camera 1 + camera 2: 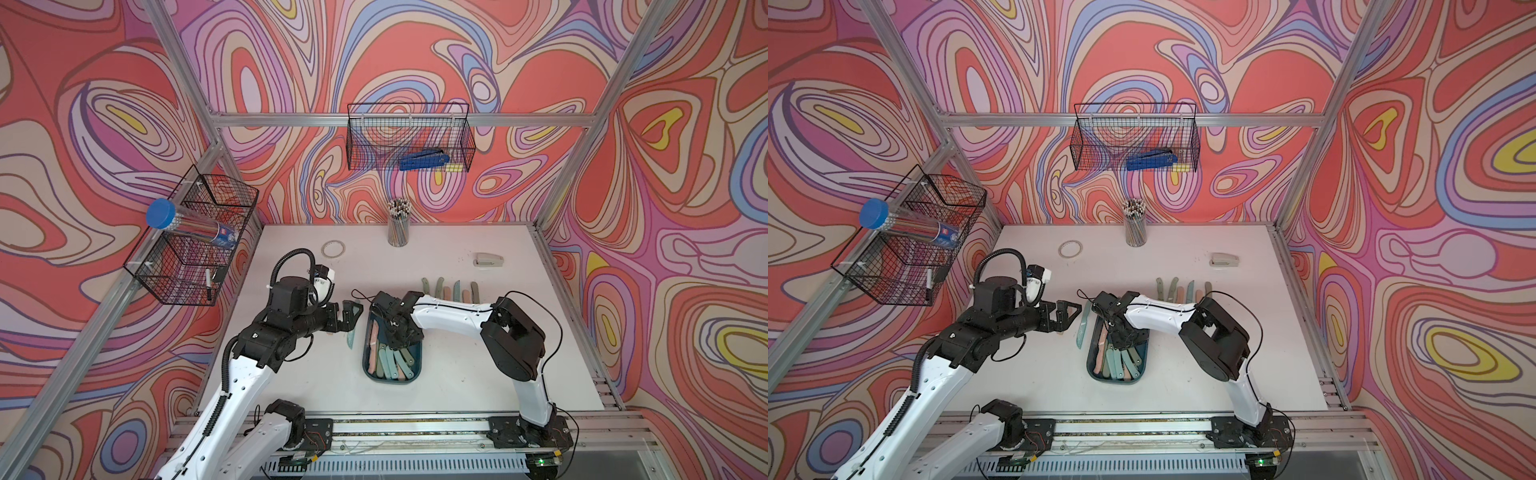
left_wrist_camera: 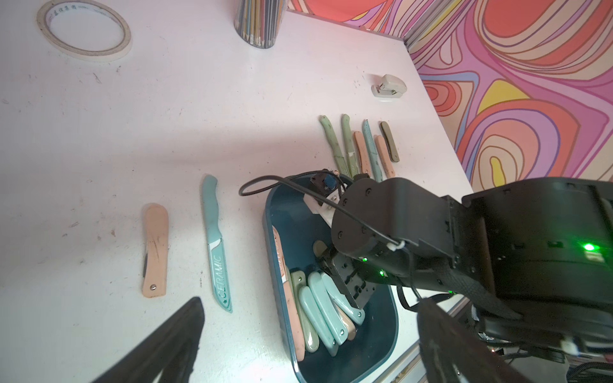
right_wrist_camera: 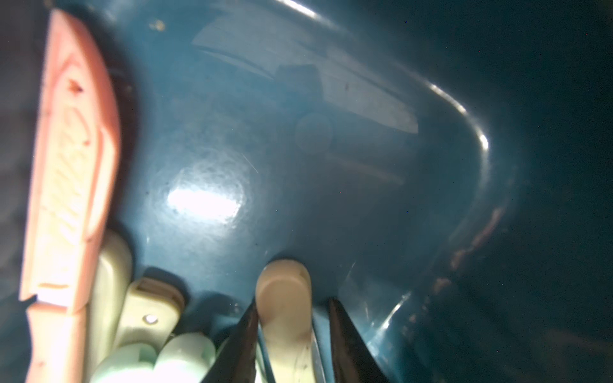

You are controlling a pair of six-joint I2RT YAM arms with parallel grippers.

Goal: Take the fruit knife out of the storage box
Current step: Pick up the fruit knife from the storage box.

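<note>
**Item: storage box** [image 1: 392, 381]. Dark teal tub on the tabletop, nearer the near edge, about midway between the left and right edges. It holds a bundle of folded knives [image 2: 318, 308] lying side by side along its length, and a long pink knife [image 2: 288, 282] against its left wall.

**Item: tan knife** [image 3: 285, 285]. In the box, on the right of the bundle. Its long axis runs with the box's length, and its rounded end points toward the box's empty far end.

**Item: right gripper** [image 3: 292, 308]. Down inside the box. Its fingers [image 3: 243, 328] straddle the tan knife across its width. One finger is at the handle and the other stands just off it, so the knife is not yet clamped. This arm is the lower one. Judged next: close across the handle, then lift straight up.

**Item: left gripper** [image 1: 349, 318]. Over the tabletop just left of the box, jaws spread wide, holding nothing.

**Already out:** a teal knife [image 2: 217, 245] and a peach folding knife [image 2: 155, 248] left of the box, and a row of knives [image 2: 361, 146] beyond the box's far end.
</note>
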